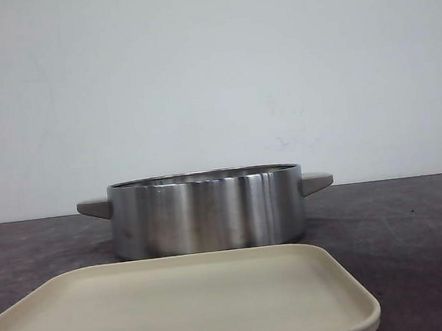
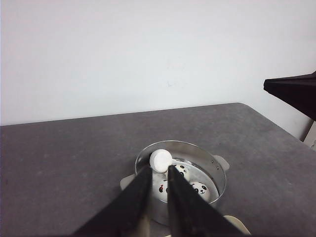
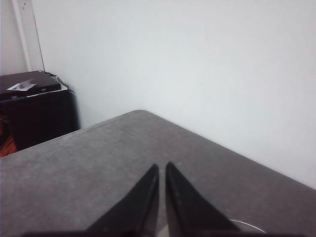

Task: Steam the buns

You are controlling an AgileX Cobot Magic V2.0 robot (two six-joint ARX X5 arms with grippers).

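In the left wrist view my left gripper (image 2: 159,169) is high above the steel pot (image 2: 217,170), shut and empty, and a white bun (image 2: 161,160) lies in the pot, with the bun's plain flat underside facing the camera. Three buns with black panda faces lie inside the pot: one (image 2: 181,171), a second (image 2: 200,188) and a third (image 2: 162,188) partly hidden by the fingers. My right gripper (image 3: 162,167) is shut and empty over bare table; it also shows as a dark shape in the left wrist view (image 2: 296,91). The front view shows the pot (image 1: 207,211) but no gripper.
An empty beige tray (image 1: 181,308) lies in front of the pot; its corner shows in the left wrist view (image 2: 232,220). The pot has grey side handles (image 1: 316,181). A dark cabinet (image 3: 34,111) stands beyond the table's edge.
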